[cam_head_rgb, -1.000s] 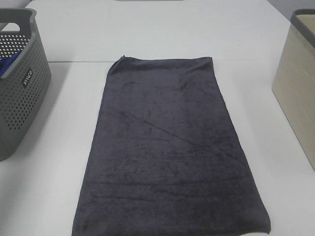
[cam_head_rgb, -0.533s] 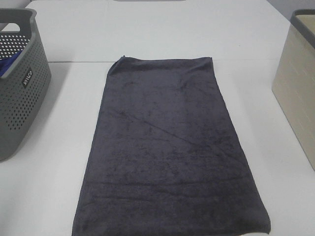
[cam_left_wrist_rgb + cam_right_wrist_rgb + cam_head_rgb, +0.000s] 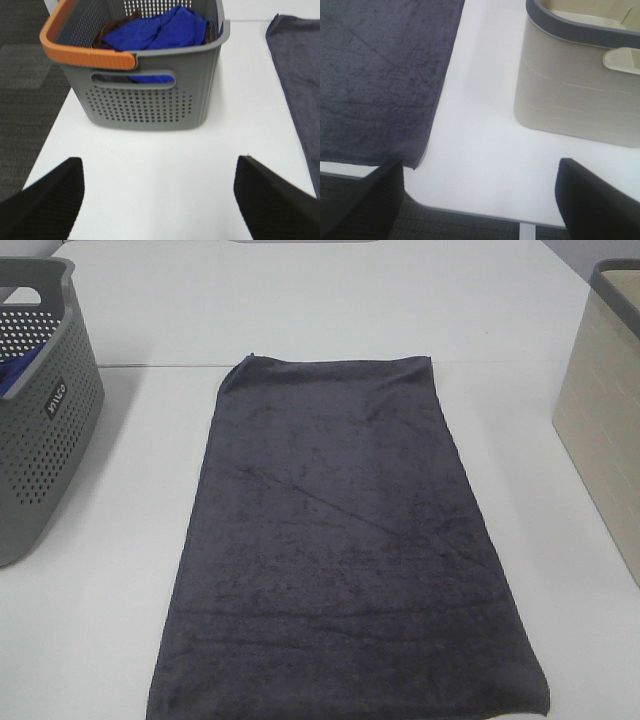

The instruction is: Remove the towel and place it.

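Note:
A dark grey towel (image 3: 340, 540) lies flat and spread out on the white table (image 3: 110, 570), running from the middle to the front edge. Its edge also shows in the left wrist view (image 3: 300, 75) and in the right wrist view (image 3: 380, 75). Blue towels (image 3: 160, 32) lie bunched inside the grey perforated basket (image 3: 145, 105). My left gripper (image 3: 159, 200) is open and empty over bare table in front of the basket. My right gripper (image 3: 479, 200) is open and empty over the table's front edge, between the grey towel's corner and the beige bin. Neither gripper shows in the high view.
The grey basket (image 3: 40, 420) with an orange handle (image 3: 75, 50) stands at the table's left edge. A beige bin (image 3: 605, 410) with a dark rim stands at the right edge and also shows in the right wrist view (image 3: 580, 85). A seam crosses the table behind the towel.

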